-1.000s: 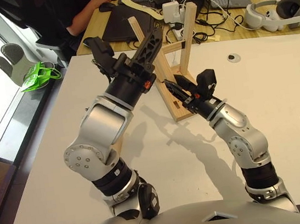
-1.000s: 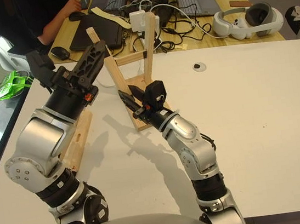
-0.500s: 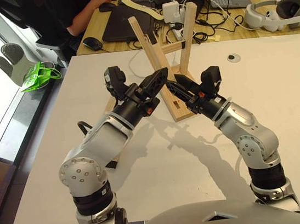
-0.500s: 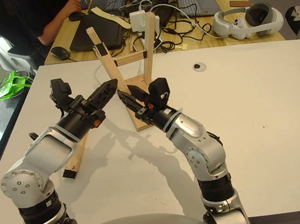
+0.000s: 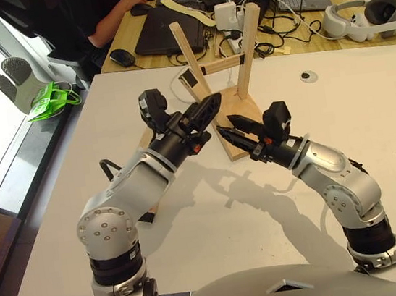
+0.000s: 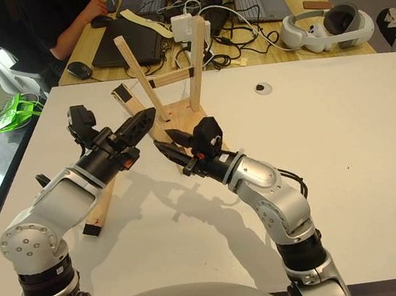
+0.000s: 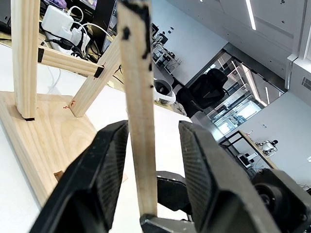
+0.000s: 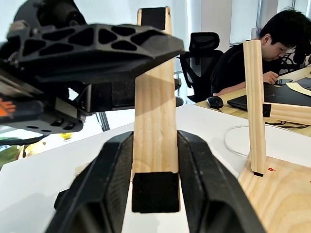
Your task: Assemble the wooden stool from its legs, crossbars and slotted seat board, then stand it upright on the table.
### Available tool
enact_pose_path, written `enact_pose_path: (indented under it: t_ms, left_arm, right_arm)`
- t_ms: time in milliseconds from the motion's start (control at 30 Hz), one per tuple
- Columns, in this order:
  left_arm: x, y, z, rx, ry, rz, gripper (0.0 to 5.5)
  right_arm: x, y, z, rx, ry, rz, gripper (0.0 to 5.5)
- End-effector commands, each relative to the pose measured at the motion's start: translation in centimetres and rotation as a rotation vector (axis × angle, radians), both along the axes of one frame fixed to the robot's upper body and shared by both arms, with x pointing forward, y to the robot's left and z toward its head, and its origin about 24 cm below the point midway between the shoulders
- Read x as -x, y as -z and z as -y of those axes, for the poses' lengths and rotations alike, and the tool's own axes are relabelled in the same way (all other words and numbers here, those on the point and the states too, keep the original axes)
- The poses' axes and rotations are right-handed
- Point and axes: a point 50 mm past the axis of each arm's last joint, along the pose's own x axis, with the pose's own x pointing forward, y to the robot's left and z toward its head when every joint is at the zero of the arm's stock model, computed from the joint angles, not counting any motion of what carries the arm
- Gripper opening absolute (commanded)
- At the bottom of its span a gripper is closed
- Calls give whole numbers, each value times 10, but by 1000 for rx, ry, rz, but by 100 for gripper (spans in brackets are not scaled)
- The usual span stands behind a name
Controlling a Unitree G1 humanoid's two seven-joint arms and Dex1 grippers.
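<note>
The seat board (image 5: 234, 101) lies flat on the white table with two legs (image 5: 186, 47) (image 5: 245, 36) standing up from it, joined by a crossbar (image 5: 222, 64). A loose leg (image 6: 120, 96) with a black end leans up just in front of the board. My right gripper (image 5: 226, 126) is shut on its lower end (image 8: 155, 131). My left gripper (image 5: 210, 104) is open, its fingers (image 7: 114, 155) straddling the same leg (image 7: 138, 97) higher up, with a gap on one side. Another loose leg (image 6: 99, 197) lies on the table beneath my left arm.
A wooden desk beyond the table's far edge holds laptops, cables, a white adapter (image 5: 227, 11), a mouse (image 5: 122, 56) and a headset (image 5: 370, 16). A small dark disc (image 5: 309, 75) sits on the table at the right. The table's left edge drops beside a green bag (image 5: 49, 100).
My left arm dropped from its raised pose to beside the stool and stayed there. My right gripper drew back toward me, bringing the loose leg away from the standing leg.
</note>
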Motion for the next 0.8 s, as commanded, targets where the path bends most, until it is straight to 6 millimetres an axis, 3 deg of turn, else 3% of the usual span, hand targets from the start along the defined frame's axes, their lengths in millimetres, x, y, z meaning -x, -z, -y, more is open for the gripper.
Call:
enact_pose_path:
  t_ms: [33,267,633,800]
  left_arm:
    - [-1,7,-2,-35,-8,-34,128]
    - [-1,5,-5,-34,3,-32,40]
    - [-1,1,-9,-18,-1,-15,40]
    - [-2,1,-10,-19,-22,-17,40]
  right_arm:
    - [0,-2,1,65,-22,89,130]
    - [-5,3,11,202,-18,234,130]
    - [-19,5,24,265,74,319,130]
    - [-22,1,27,170,82,267,233]
